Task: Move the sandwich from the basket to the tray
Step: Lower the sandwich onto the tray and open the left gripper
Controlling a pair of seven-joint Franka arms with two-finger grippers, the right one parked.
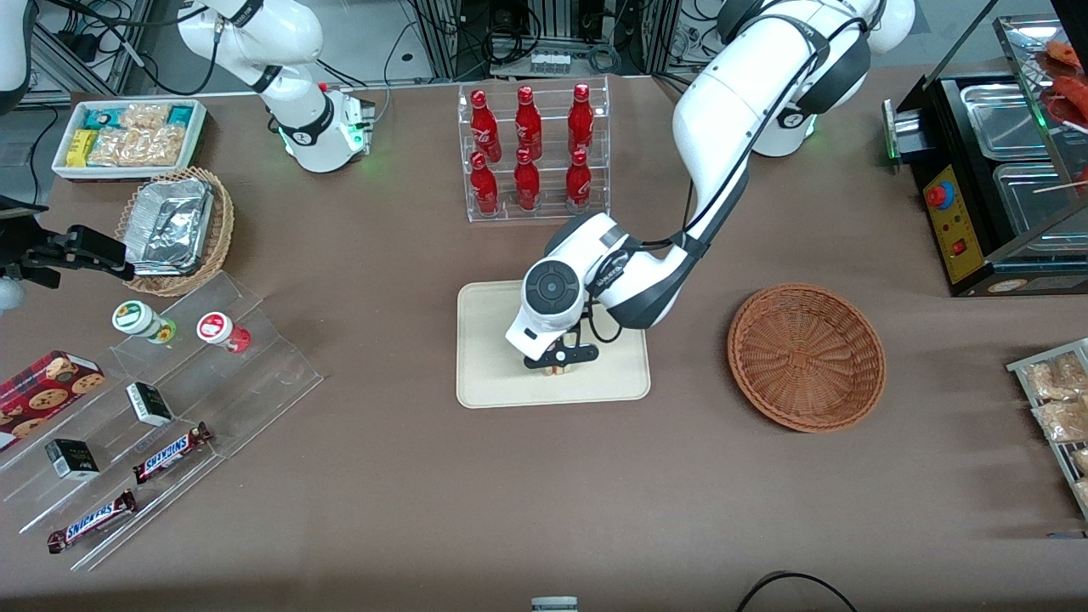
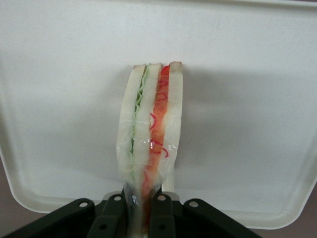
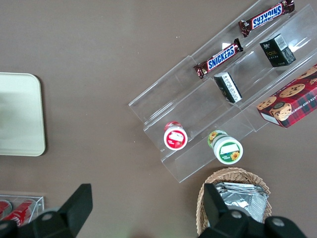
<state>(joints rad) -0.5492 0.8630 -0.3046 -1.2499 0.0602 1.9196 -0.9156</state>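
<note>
We begin nearest the front camera: two Snickers bars [image 1: 166, 453] lie on the clear stepped display [image 1: 170, 399] toward the parked arm's end of the tabletop [image 1: 425, 510]. Farther in, the tray [image 1: 493, 374] rests flat on the tabletop, with the basket [image 1: 806, 355] beside it toward the working arm's end, apart from it and holding nothing that we can see. The tool [image 1: 557, 364] stands low over the tray, in its part nearer the front camera, and points downward. In the left wrist view we see its fingers [image 2: 113, 218] pressed against both faces of the sandwich [image 2: 151, 134], so the tool grips the sandwich. The sandwich stands on edge, its green and red-orange filling layers facing the wrist camera and clear wrap visible over the bread. Its end away from the tool appears to touch the tray [image 2: 247, 99] surface, though we cannot confirm contact from this angle. In the front view the sandwich [image 1: 557, 369] shows only as a pale sliver between the fingers. Farther still, a clear rack of red bottles [image 1: 531, 153] stands upright, well apart from the tray.
</note>
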